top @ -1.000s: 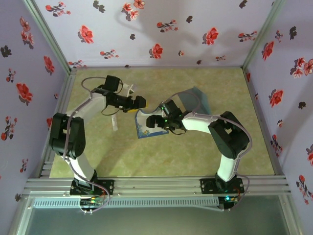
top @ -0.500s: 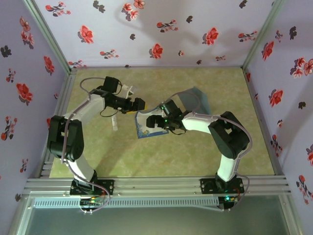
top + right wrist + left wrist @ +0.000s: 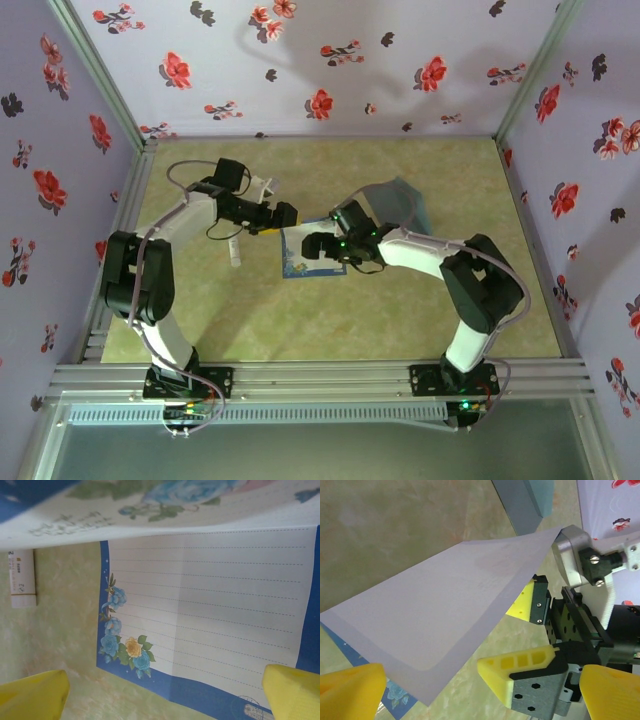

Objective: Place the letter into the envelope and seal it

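The letter (image 3: pixel 300 258) lies mid-table, half folded, its blue border and flowers facing up (image 3: pixel 210 615). One half stands raised, with its plain back (image 3: pixel 440 610) toward the left wrist camera. The raised half's top corner rests against the right arm. My left gripper (image 3: pixel 287 217) is at the letter's far left edge, open, its yellow fingers (image 3: pixel 350 692) wide apart either side of the raised half. My right gripper (image 3: pixel 318 247) hovers low over the flat half, open, nothing between its fingers (image 3: pixel 292 690). The grey envelope (image 3: pixel 405 205) lies behind the right arm, and its corner (image 3: pixel 525 502) is visible.
A small white stick (image 3: pixel 234 252) lies on the green table left of the letter, also in the right wrist view (image 3: pixel 22 577). Flowered walls enclose the table on three sides. A metal rail (image 3: pixel 320 378) runs along the near edge.
The right arm's elbow has swung out to the right and slightly nearer. Both grippers stay beside the letter and remain open. The letter has barely shifted.
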`<state>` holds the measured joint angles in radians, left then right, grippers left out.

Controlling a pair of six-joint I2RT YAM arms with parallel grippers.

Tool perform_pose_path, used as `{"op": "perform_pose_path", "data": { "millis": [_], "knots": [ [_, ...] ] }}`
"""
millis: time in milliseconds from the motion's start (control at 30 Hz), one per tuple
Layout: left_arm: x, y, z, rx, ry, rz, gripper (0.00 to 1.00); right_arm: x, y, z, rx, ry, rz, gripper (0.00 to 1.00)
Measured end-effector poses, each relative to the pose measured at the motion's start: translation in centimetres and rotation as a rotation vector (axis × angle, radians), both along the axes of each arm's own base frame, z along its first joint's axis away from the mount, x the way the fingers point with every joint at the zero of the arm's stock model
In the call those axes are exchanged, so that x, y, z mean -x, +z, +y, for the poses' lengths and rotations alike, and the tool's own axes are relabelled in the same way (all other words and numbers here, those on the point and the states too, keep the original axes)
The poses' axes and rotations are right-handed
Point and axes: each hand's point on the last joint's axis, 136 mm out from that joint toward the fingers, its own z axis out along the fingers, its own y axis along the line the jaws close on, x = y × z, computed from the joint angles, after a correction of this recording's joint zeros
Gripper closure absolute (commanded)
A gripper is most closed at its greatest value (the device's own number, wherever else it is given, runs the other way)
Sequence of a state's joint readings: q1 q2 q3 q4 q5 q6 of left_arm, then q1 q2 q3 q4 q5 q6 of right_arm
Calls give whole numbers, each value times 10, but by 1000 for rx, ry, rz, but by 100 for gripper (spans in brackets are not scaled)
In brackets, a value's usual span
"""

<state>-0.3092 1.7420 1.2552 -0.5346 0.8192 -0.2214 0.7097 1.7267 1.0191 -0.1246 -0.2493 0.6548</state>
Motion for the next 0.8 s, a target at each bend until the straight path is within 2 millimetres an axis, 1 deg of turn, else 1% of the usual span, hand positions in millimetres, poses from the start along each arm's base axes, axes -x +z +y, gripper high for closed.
{"op": "perform_pose_path", "data": {
  "millis": [167,233,400,533,600,667,800],
  "knots": [
    [-1,-3,0,-2,0,5,0,0,11,-3,-6,-26,-1,1],
    [-1,-4,0,-6,2,6,0,-1,20,-5,-13,-52,-4,1],
    [-1,-5,0,-8,3,6,0,-5,54,-14,-54,-157,-20,0],
    [-2,-5,0,-8,3,6,0,-13,82,-20,-90,-266,-14,1],
    [-3,-6,0,-8,4,5,0,-17,91,-23,-104,-307,-9,1],
    [-4,-7,0,-6,6,4,0,-18,94,-24,-114,-333,0,1],
    [-10,-10,2,-27,27,-10,0,-21,91,-31,-115,-386,37,1]
  ]
}}
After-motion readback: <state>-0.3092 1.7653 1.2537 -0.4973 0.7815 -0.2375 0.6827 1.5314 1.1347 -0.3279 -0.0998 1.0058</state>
